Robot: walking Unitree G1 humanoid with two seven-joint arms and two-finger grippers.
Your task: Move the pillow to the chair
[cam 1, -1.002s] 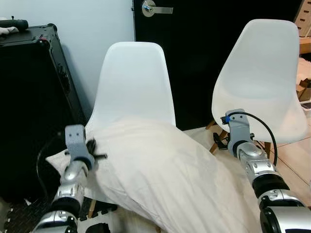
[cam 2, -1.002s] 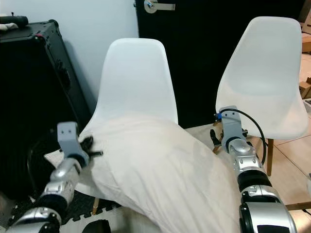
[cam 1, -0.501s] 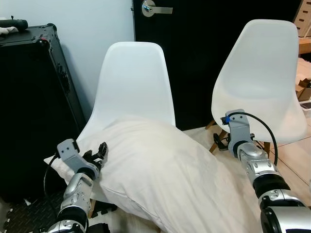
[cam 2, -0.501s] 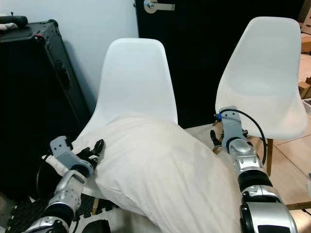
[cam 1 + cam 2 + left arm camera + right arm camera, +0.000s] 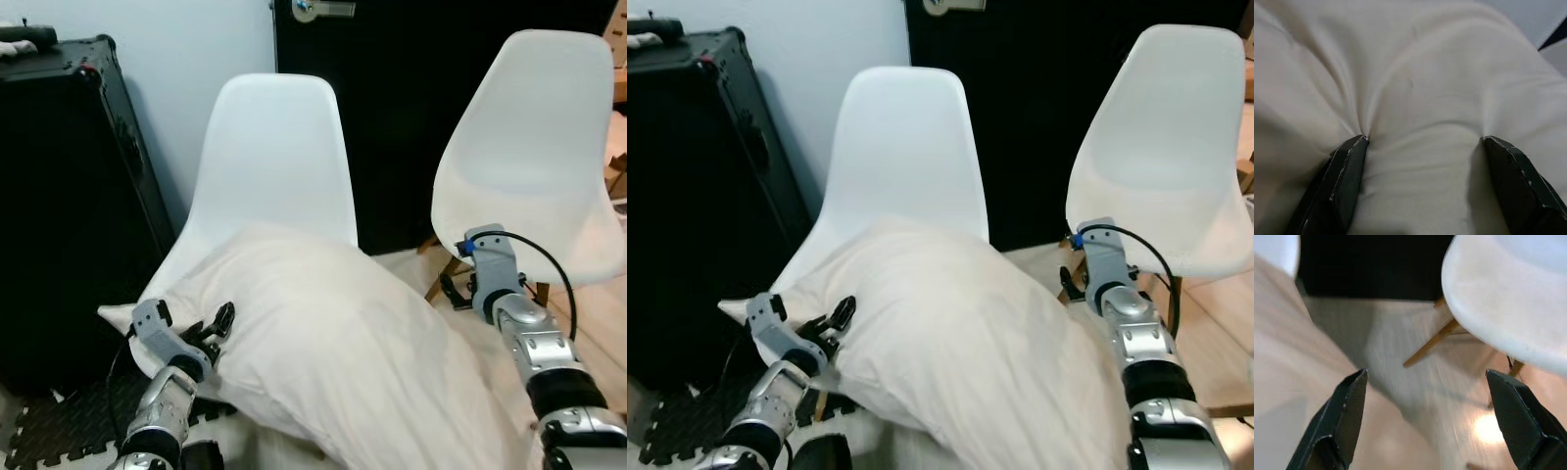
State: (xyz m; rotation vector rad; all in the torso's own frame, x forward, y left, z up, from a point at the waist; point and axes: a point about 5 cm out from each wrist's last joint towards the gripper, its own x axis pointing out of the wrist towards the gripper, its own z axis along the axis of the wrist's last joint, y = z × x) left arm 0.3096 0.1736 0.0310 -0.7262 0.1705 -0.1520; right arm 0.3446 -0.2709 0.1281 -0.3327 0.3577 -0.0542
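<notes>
Pillow (image 5: 333, 333): we see it lying across the seat of the left white chair (image 5: 269, 157) — one end overhanging toward us.
Left end effector (image 5: 1422, 147): fingers spread wide, pressed into the pillow's cloth.
Right end effector (image 5: 1427, 382): fingers apart, empty — beside the second white chair (image 5: 534, 147).

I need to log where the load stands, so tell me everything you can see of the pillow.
The pillow is large, plump and cream-white, with a soft, faintly creased cloth cover. It lies at a slant across the seat of the left white chair, one flat corner sticking out toward the black case, the rest running toward the camera. The left claw is open, both fingertips pressed into the fabric and dimpling it. The right claw is open beside the pillow's far edge, over the floor.
</notes>
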